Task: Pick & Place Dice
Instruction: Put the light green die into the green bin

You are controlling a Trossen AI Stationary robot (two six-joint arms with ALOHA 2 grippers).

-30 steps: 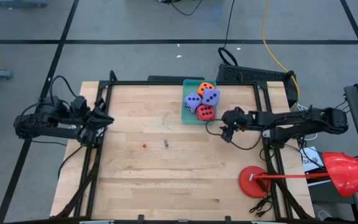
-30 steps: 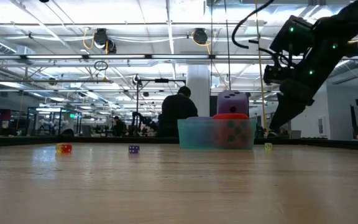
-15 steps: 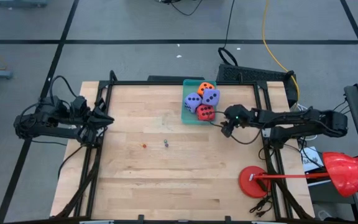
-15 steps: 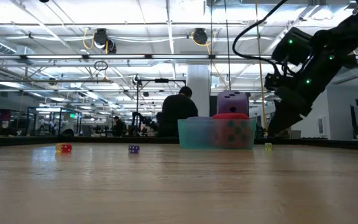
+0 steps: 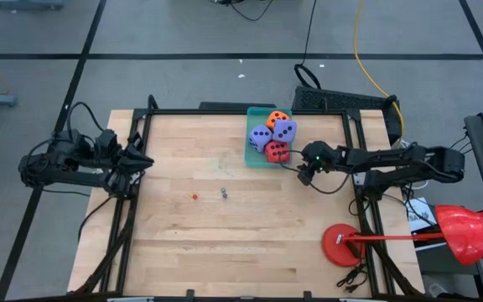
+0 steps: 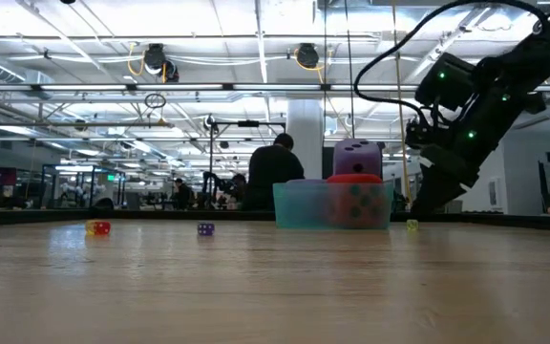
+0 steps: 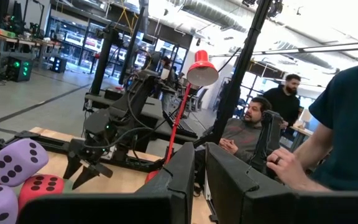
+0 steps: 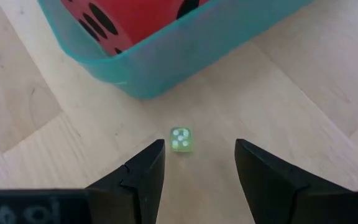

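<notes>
The right gripper, fingers spread and empty, has come down from just above to straddle a tiny translucent green die lying on the wood just beside the teal plastic tray, so a grasp looks imminent. The four soft foam dice sit in that tray; the left gripper waits at the left edge, fingers nearly together.

A light wooden desk with a black frame carries a teal tray at its far edge, right of centre. A tiny green die lies on the wood just beside the tray's corner. Near the desk's middle lie a tiny red-orange die and a tiny purple die, close together and well apart from the tray.
</notes>
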